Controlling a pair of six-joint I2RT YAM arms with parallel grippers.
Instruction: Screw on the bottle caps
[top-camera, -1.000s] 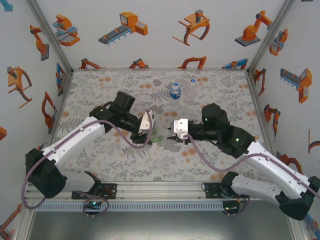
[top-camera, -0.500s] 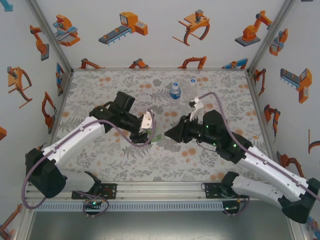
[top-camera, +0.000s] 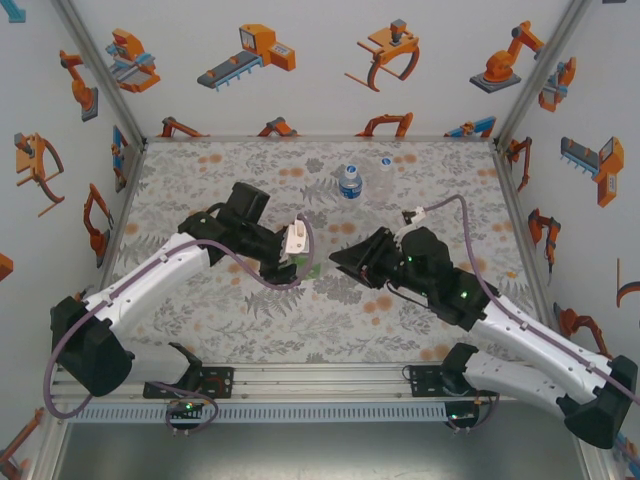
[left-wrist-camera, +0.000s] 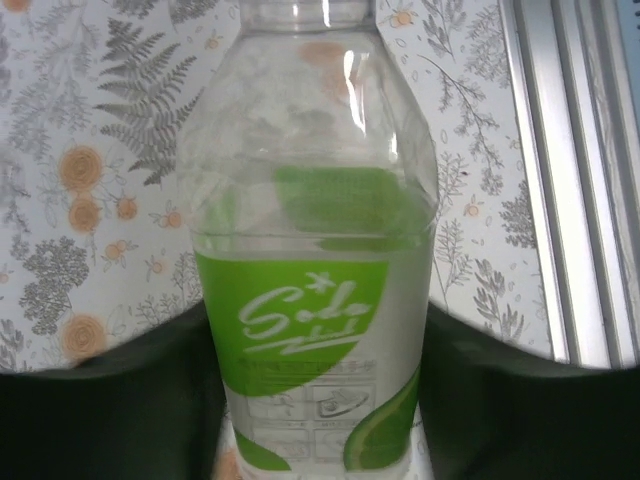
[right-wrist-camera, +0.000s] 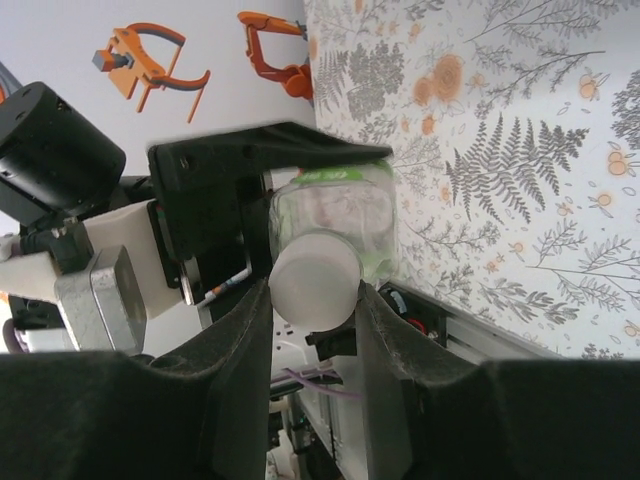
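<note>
A clear bottle with a green label (left-wrist-camera: 315, 300) lies between the dark fingers of my left gripper (left-wrist-camera: 318, 340), which press against both its sides. In the top view this bottle (top-camera: 313, 270) hangs above the table's middle, between the left gripper (top-camera: 300, 262) and the right gripper (top-camera: 336, 262). A whitish bottle cap (right-wrist-camera: 313, 280) sits on the bottle's neck (right-wrist-camera: 340, 210), facing the right wrist camera. My right gripper (right-wrist-camera: 313, 300) is shut on that cap, one finger on each side.
A blue-label bottle (top-camera: 349, 182) and a plain clear bottle (top-camera: 385, 162) stand near the table's far edge. The floral table cover (top-camera: 200, 180) spreads around both arms. Cage posts and printed walls enclose the table on three sides.
The right wrist has turned about its own axis with the cap between its fingers, and its cable has swung over the top. The left arm has stayed almost in place.
</note>
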